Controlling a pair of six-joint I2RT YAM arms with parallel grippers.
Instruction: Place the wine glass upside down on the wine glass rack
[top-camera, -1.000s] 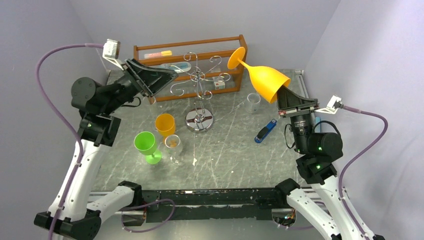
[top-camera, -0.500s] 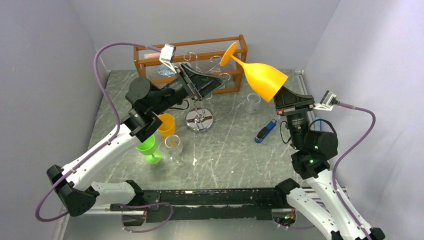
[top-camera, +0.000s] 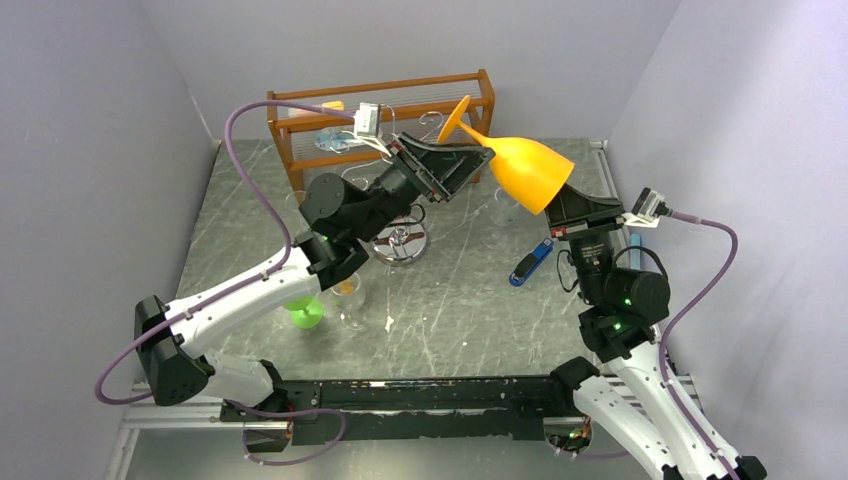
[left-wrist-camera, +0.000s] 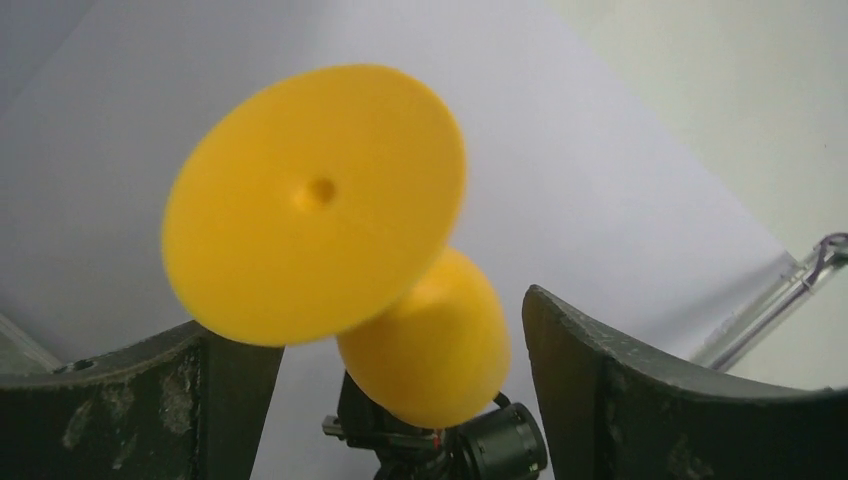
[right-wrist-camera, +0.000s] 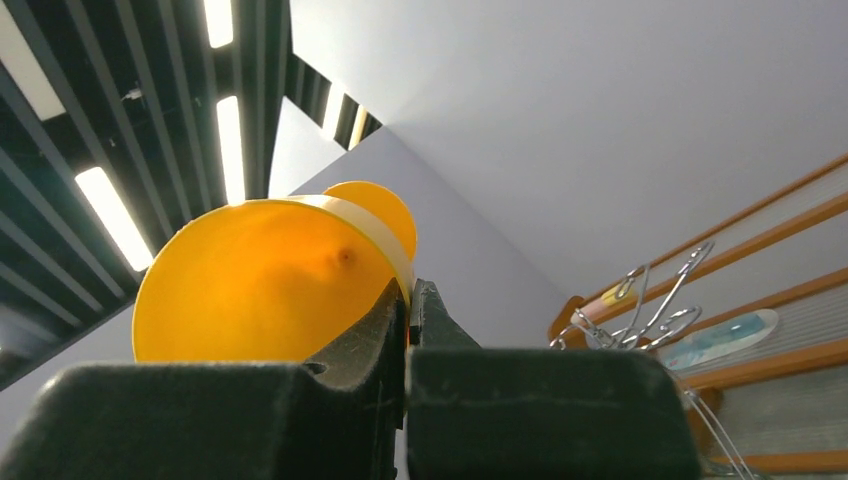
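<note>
The orange wine glass hangs in the air at the back right, tilted, its foot toward the upper left. My right gripper is shut on the bowl's rim; in the right wrist view the gripper pinches the wall of the wine glass. My left gripper is open at the stem. In its wrist view the foot of the wine glass fills the space ahead of the gripper, untouched. The wine glass rack stands under my left arm, mostly hidden; its scroll arms show to the right.
An orange-brown wooden shelf stands at the back behind the rack. A green glass and a clear glass sit under my left arm. A blue stick and a small clear glass lie near my right arm.
My left arm has swung from the back left across the rack to the glass's stem. The right arm has carried the glass slightly left.
</note>
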